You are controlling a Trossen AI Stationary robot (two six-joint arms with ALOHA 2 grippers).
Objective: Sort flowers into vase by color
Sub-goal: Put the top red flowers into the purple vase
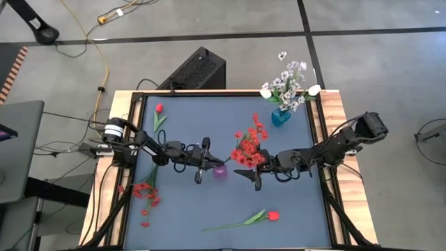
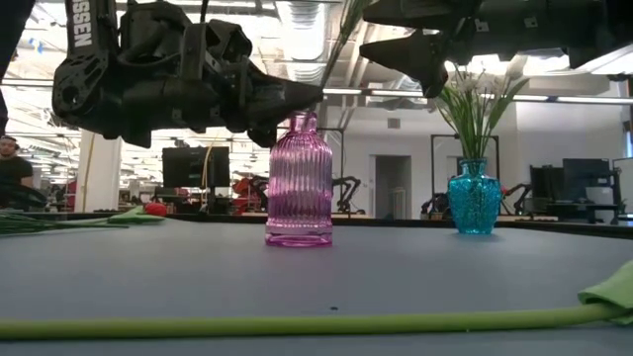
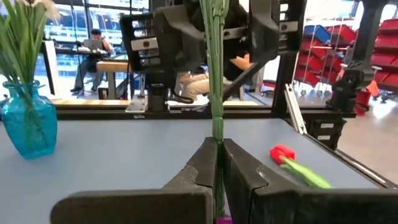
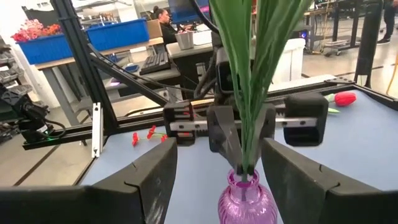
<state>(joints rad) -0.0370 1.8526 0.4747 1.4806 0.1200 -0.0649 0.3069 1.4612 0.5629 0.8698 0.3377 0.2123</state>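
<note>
Your left pincer sits over the middle of the counter, its fingers pressed tight on a bundle of green stems just above the neck of the pink vase. The stems run down into that vase, and their red blossoms spread out above it in the high view. In the low view the vase stands upright on the counter.

Your right pincer faces the left one from the other side of the pink vase, jaws standing wide with a finger on either side of the stems and leaves, touching neither the vase nor, as far as you can judge from its wrist view, the stems.

At the far right corner of the counter you have a blue vase already holding the white flowers, upright and well apart from both arms.

Three red flowers lie loose on the counter: a red tulip near the far left edge, a red spray at the near left, and a second red tulip with a long stem along the near side, right of centre.
</note>
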